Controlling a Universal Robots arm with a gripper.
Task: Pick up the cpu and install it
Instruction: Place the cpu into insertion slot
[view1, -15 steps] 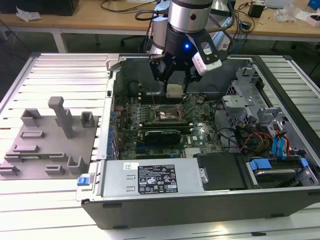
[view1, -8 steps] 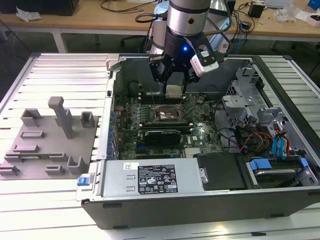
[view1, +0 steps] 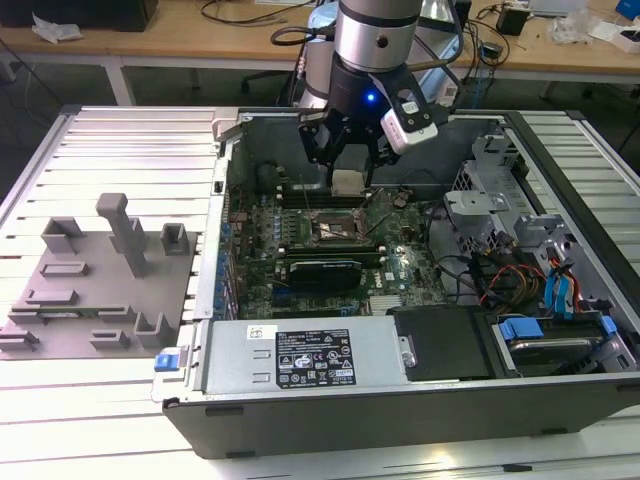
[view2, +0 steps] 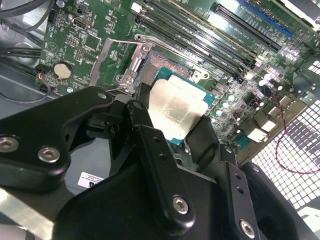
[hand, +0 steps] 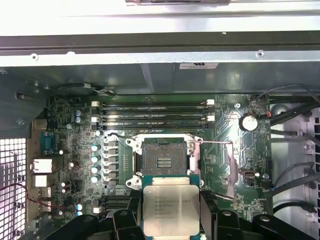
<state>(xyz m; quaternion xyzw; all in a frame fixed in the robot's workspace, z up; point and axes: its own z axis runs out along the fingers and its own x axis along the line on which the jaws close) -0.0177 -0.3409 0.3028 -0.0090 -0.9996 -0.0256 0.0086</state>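
End effector (view1: 349, 178) closed on the cpu (hand: 167, 207), holding it flat w/ metal top up over the mobo (hand: 230, 131), near the open socket (hand: 164, 159), not yet seated.

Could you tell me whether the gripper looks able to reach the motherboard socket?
Probably yes: the socket lies uncovered, its lever swung aside, and the gripper, jaws shut on the cpu, hangs close by.

The arm (view1: 375, 40) stands upright, its wrist pointing straight down with the black jaws at its lower end. The jaws are closed on the cpu (view1: 348, 182), which lies flat between them. In the second wrist view, one finger (view2: 155, 160) presses against each of its two opposite edges.
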